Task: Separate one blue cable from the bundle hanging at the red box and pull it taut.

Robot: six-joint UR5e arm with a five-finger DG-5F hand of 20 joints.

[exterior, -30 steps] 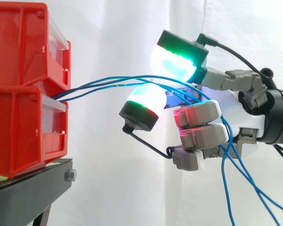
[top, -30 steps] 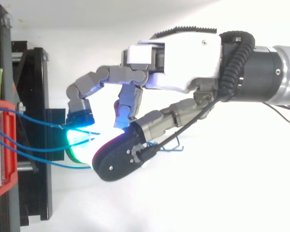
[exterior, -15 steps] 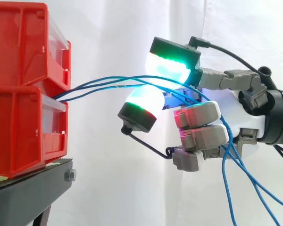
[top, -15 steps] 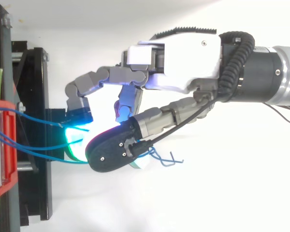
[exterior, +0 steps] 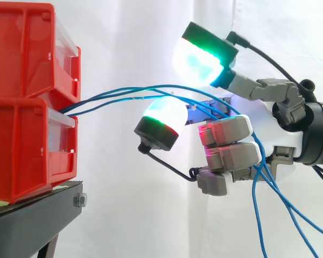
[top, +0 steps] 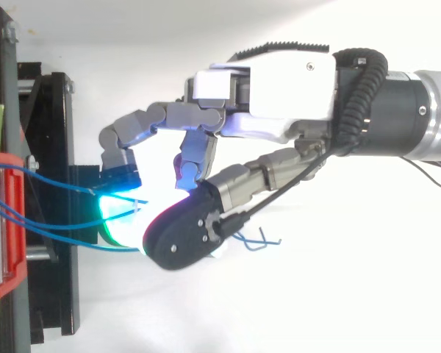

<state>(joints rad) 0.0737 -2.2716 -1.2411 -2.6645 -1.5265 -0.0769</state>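
We see the blue cables point(exterior: 124, 92) leave the gap between the two stacked red bins point(exterior: 27, 102) on the black stand point(exterior: 37, 215), arc across into the hand point(exterior: 280, 129) and hang down behind it. The hand hovers level with the bins, apart from them. We cannot tell whether it grips any cable.

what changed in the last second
The hand's upper pad dipped toward the lower pad, then lifted up and back again, reopening the gap. No cable is pinched between them. The cables, lower pad and boxes stayed put.
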